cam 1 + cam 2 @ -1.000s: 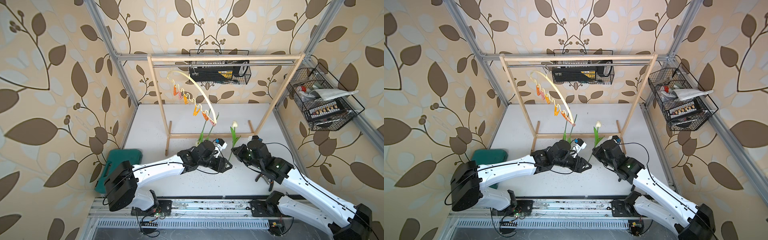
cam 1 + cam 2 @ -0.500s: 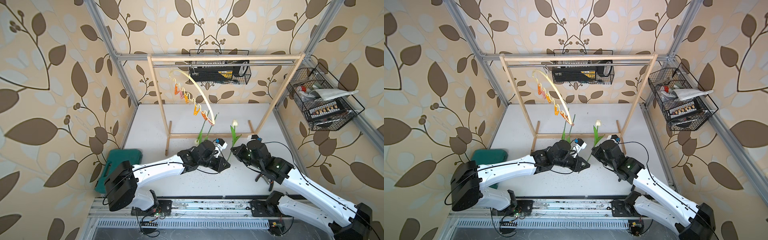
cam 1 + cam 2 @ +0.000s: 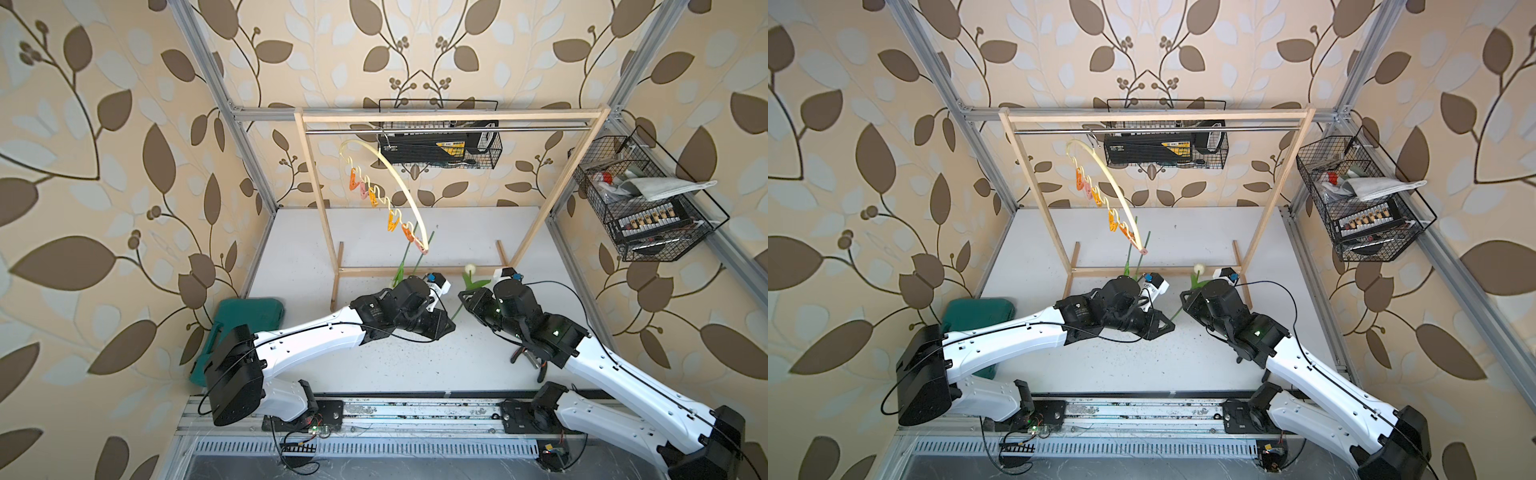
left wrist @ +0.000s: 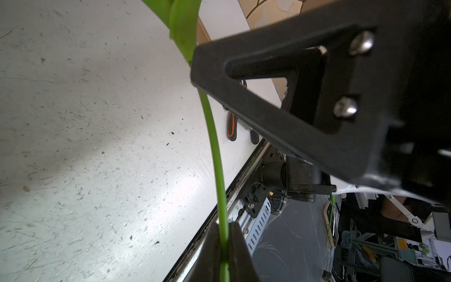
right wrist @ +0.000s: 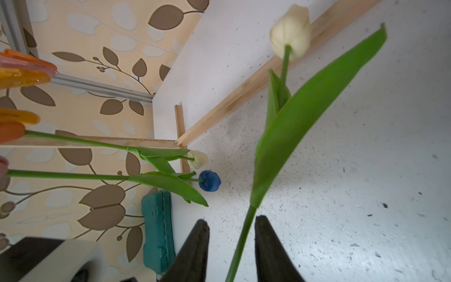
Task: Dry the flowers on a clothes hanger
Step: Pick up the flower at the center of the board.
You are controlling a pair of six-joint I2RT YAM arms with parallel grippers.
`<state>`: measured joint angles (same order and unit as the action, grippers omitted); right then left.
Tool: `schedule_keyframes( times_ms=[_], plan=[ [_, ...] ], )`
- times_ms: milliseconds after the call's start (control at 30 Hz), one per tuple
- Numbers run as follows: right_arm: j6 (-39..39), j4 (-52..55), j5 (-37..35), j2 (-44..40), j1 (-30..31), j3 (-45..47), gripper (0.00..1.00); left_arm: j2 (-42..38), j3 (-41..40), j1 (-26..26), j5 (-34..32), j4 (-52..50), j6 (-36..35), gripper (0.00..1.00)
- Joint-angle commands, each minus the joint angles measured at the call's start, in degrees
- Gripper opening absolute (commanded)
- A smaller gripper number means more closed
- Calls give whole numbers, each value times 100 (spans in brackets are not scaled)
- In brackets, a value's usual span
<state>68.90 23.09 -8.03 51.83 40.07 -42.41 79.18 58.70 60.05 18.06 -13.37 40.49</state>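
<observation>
The left claw (image 4: 222, 230) is pressed together on the lower stem of a cream tulip (image 5: 290, 31); the frame edge cuts off the rest of the claw. Higher up, the same stem passes between the spread fingers of the right claw (image 5: 231, 222), with a gap on each side. The tulip tilts head-up above the surface (image 3: 374, 365). Farther back, two more flowers, a second cream tulip (image 5: 198, 159) and a blue tulip (image 5: 210, 181), hang head-down from clothespins (image 3: 392, 220) on the clothes hanger (image 3: 397, 179). In both top views the left arm hides their heads. The hanger's hook on the rod (image 3: 449, 131) is hard to make out.

A green case (image 3: 249, 320) lies near the wooden rack (image 3: 316, 195); wire baskets (image 3: 600, 208) hang on walls.
</observation>
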Motion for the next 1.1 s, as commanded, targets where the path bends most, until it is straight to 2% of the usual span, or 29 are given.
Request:
schedule_keyframes(
  times_ms=[0,100,200,367,533,700,867,1067],
  plan=[
    [-734,528,148,-300,27,-302,49,-109,639,-77,96,-996,-53,5],
    [-1668,1372,91,-762,22,-493,57,-27,1239,-209,363,-2167,-94,4],
    [-2470,1817,55,-1203,27,-602,62,-48,1574,-296,757,-2830,-59,3],
    [-3657,2290,344,-1064,26,-998,66,-114,2063,-426,1174,-3623,-32,3],
    [-4783,2012,660,-607,27,-1205,64,-198,2441,-653,1866,-4200,-133,3],
    [-5555,1009,1741,-604,323,-1085,61,-302,2600,-986,2631,-4680,-150,3],
    [-6050,464,2383,-637,598,-937,61,-384,2451,-1269,3297,-4822,-84,2],
    [-6540,192,1814,-442,944,-807,58,-547,2417,-1455,3711,-4831,-24,2]
  ],
)
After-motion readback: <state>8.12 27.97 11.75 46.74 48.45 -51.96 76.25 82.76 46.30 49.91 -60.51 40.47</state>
